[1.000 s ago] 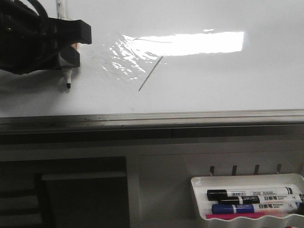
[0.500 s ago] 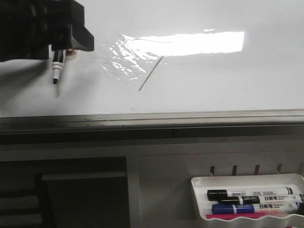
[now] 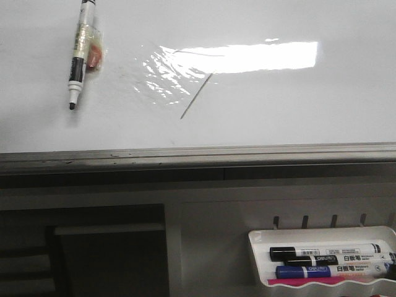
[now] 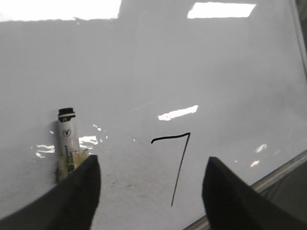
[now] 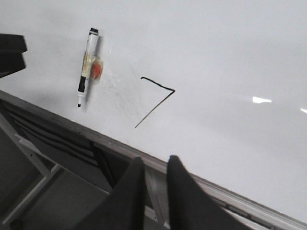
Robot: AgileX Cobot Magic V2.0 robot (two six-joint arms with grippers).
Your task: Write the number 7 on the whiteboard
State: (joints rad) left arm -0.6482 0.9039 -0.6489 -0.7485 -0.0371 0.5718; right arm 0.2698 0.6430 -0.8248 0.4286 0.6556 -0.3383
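While left gripper (image 4: 151, 189) hangs spread over number 7 (image 4: 173, 163) | right gripper (image 5: 151, 184) nearly pressed together

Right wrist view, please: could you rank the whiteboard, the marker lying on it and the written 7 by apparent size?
1. Whiteboard, by far the largest.
2. Marker and the 7: they span about the same length here, so I would not rank them.

My left claw (image 4: 151, 191) no longer fills the front view's far-left corner; it has let go and pulled back, its jaws now spread wide. The marker (image 3: 79, 54) it carried now lies free on the whiteboard (image 3: 278, 117), tip toward the near edge, nothing gripping it.
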